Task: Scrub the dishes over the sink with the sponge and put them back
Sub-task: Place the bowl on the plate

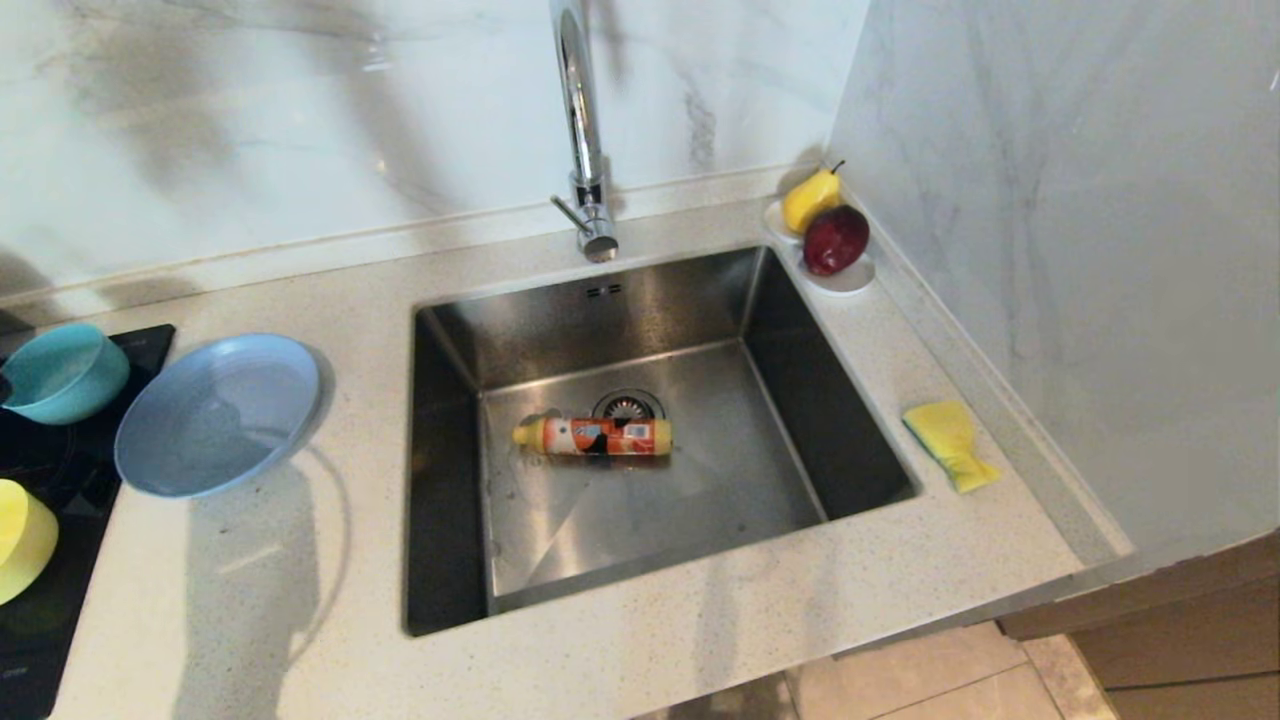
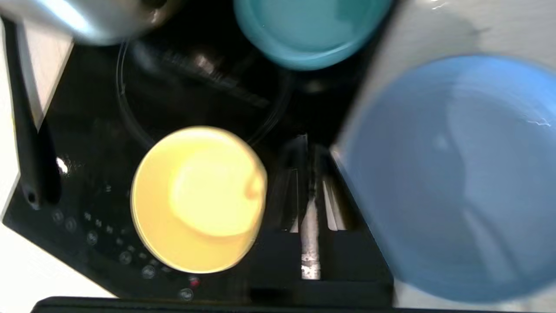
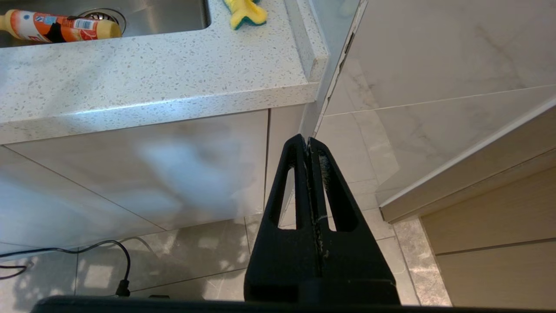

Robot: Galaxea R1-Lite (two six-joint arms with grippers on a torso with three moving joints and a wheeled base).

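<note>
overhead, marble walls meet a speckled counter [image 1: 700,620]; left tool [image 2: 309,148] state unclear, right tool [image 3: 307,143] closed.

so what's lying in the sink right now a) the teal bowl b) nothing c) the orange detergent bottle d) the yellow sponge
c: the orange detergent bottle lies on its side on the sink floor by the drain, while the sponge sits on the counter to the right of the basin.
</note>
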